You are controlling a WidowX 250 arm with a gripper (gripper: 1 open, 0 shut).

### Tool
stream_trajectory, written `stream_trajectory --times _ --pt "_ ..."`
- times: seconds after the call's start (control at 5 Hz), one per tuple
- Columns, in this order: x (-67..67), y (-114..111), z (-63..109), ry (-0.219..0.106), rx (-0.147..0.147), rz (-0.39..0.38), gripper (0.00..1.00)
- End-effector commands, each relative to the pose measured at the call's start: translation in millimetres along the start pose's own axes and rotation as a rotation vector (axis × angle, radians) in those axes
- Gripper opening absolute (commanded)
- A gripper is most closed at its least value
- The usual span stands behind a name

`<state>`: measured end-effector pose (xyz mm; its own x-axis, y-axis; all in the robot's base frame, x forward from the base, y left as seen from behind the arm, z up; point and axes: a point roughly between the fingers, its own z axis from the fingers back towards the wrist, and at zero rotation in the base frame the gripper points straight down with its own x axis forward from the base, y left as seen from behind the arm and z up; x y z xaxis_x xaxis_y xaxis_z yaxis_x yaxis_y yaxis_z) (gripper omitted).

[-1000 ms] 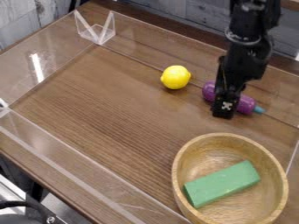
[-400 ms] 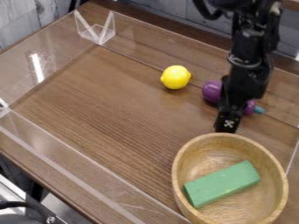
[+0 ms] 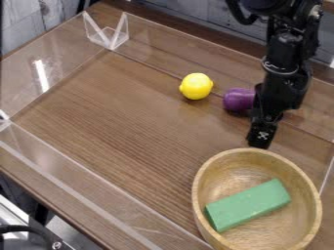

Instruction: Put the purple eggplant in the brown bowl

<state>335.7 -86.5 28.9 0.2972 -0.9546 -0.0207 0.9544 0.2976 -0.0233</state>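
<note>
Purple eggplant (image 3: 239, 99) outside brown bowl (image 3: 210, 186) | jaws (image 3: 259, 125) beside it, grip unclear | left: grasp, carry, place

Partly hidden behind the black end effector (image 3: 271, 109): the purple eggplant (image 3: 237, 99), with only one rounded end plain to see and the stem tip out of sight. Cut off by the top edge: the upper part of the arm (image 3: 276, 8). Cut off at the lower left: dark cables and hardware (image 3: 23, 232), too little in view to name. Covered by the green block (image 3: 248, 206): part of the floor of the brown bowl (image 3: 213, 181). Too small and soft to tell: whether the fingertips touch the eggplant or the counter (image 3: 117, 127).
</note>
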Motion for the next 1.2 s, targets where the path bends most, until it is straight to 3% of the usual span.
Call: stream_trajectory --times 0.0,1.0 --pt "3.7 18.1 17.6 -0.039 0.063 0.004 1.00" --pt "-20.2 38.0 14.0 -0.038 0.058 0.067 1.00"
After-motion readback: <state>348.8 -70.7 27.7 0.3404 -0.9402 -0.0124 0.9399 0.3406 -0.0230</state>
